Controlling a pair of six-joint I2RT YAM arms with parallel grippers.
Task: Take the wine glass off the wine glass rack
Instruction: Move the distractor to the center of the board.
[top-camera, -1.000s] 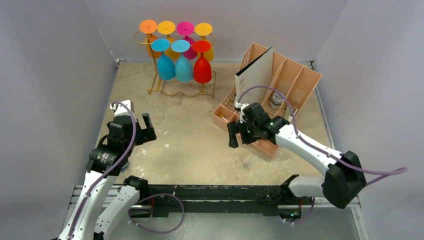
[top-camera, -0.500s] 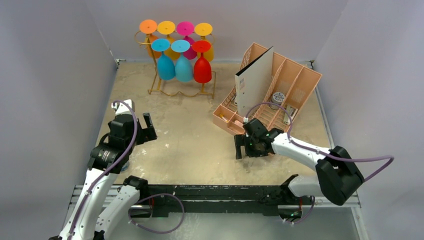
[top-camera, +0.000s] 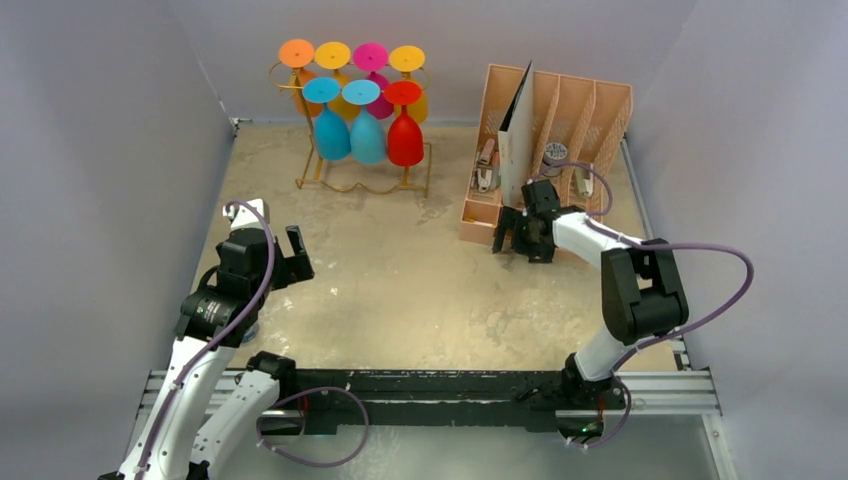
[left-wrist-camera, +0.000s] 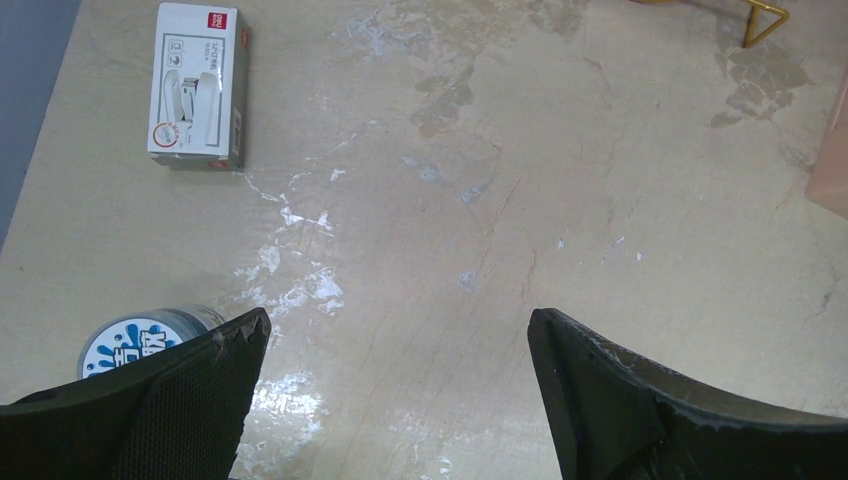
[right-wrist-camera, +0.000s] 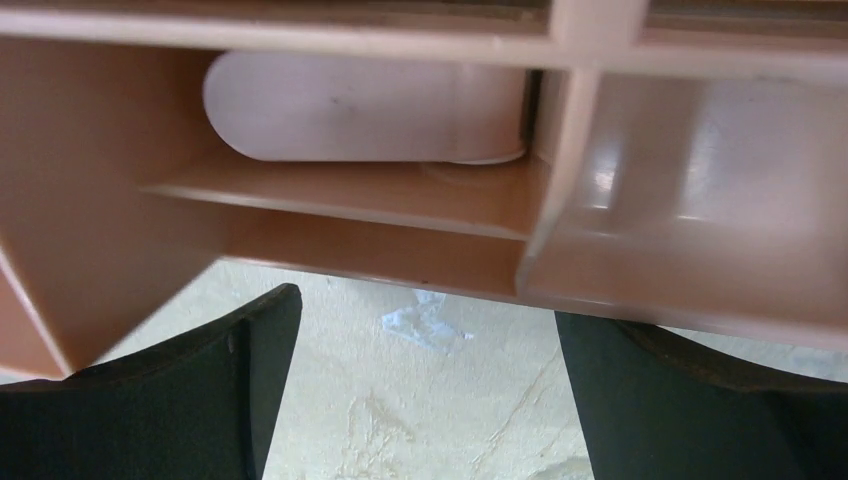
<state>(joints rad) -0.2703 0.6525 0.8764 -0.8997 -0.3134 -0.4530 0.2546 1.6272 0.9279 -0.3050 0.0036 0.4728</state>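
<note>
Black and spread wide, the left fingers (left-wrist-camera: 560, 350) hang empty above the desk (left-wrist-camera: 430, 150), with a white stapler box (left-wrist-camera: 195, 85) and a round blue-lidded tub (left-wrist-camera: 140, 345) lying near them. The right fingers (right-wrist-camera: 260, 330) are parted too and grasp nothing. They sit right at the low front edge of the peach file holder (right-wrist-camera: 400, 230), well apart from our goal. Further out, at the back of the desk, stands the gold wire wine glass rack (top-camera: 312, 178). We count seven coloured wine glasses (top-camera: 404, 140) hanging from it upside down, feet up. We judge the task barely begun: no glass is off, none is touched. Everything is left: reach the rack, close on one glass, slide it free of its hooks and bring it away.
</note>
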